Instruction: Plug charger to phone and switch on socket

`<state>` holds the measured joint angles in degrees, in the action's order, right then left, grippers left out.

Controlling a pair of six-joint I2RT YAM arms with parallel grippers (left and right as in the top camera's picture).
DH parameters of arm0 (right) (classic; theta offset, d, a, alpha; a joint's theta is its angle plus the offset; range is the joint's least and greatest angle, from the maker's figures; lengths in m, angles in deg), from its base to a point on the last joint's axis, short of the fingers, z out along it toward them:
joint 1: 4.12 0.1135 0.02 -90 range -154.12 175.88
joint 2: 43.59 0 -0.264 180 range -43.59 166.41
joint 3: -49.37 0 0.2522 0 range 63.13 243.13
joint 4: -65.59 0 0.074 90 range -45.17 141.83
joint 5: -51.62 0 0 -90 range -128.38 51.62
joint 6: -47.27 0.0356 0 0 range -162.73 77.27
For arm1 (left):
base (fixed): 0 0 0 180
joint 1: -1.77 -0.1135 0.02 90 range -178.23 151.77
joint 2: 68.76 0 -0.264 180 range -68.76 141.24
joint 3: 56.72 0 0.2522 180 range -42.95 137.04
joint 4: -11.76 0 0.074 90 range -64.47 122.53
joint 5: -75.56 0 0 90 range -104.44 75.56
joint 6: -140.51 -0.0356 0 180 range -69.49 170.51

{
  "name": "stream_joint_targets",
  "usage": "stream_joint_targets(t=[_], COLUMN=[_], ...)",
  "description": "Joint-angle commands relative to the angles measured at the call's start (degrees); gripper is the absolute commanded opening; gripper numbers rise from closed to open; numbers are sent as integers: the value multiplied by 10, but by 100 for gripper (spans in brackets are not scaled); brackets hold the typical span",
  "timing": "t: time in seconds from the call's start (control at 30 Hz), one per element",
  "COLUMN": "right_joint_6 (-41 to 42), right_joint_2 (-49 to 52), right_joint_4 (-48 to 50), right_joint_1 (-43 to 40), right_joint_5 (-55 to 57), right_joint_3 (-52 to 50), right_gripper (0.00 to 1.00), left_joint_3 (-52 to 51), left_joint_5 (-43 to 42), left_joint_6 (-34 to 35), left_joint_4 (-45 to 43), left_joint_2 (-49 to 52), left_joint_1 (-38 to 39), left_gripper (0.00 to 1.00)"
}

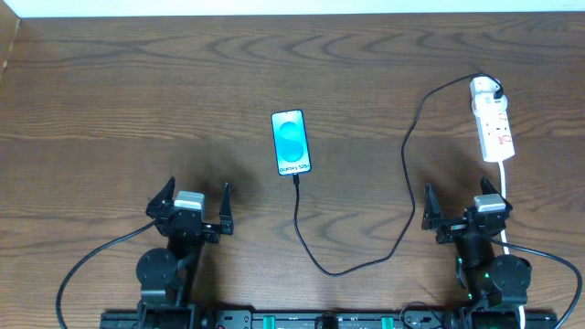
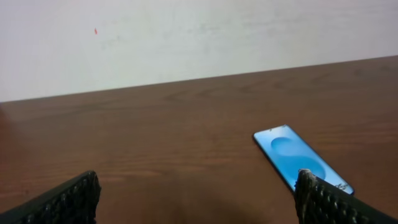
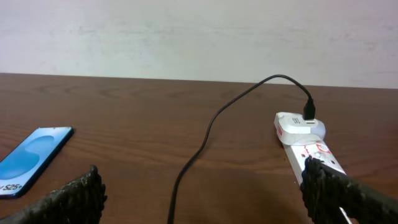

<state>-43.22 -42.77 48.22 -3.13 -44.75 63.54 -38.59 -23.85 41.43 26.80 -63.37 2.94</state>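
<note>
The phone [image 1: 292, 142] lies flat mid-table with its blue screen lit; it also shows in the wrist views [image 2: 298, 155] [image 3: 31, 158]. The black charger cable [image 1: 329, 270] loops from the phone's near end, where its tip [image 1: 295, 178] meets the frame, round to a white adapter [image 3: 298, 124] on the far end of the socket [image 1: 494, 119]. The socket [image 3: 314, 149] is a white strip with red markings at the right. My left gripper [image 1: 194, 196] [image 2: 198, 196] stands open near the front left, empty. Just short of the socket, my right gripper [image 1: 462, 196] [image 3: 202, 193] is open and empty.
The socket's white cord [image 1: 505, 192] runs down past my right gripper toward the front edge. A pale wall [image 2: 186, 37] rises behind the table's far edge. Dark wood table [image 1: 110, 100] lies all round, and the cable's loop lies between the two arms.
</note>
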Motion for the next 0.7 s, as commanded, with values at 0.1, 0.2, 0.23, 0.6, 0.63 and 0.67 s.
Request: stream_joint_targets(t=[0.1,0.2,0.23,0.6,0.63,0.67], right_joint_6=[-4,-4,-4,-4,-4,-4], right_joint_2=[-5,-5,-5,-5,-5,-5], right_joint_4=[-2,-2,-2,-2,-2,-2], right_joint_1=[6,6,6,6,6,6], right_joint_5=[3,3,3,3,3,3], right_joint_3=[-1,-1,-1,-1,-1,-1], right_gripper=[99,99,99,99,99,99], left_joint_3=[-41,-41,-41,-41,-41,-41], left_joint_5=[22,26,26,28,28,28], left_joint_6=[-14,-13,-14,-14,-14,-14], left_joint_4=[-3,22,22,23,23,23], left_joint_2=[-39,-53,-53,-51,-51,-51], left_joint_1=[-3,-3,-3,-3,-3,-3], left_gripper=[99,99,99,99,99,99])
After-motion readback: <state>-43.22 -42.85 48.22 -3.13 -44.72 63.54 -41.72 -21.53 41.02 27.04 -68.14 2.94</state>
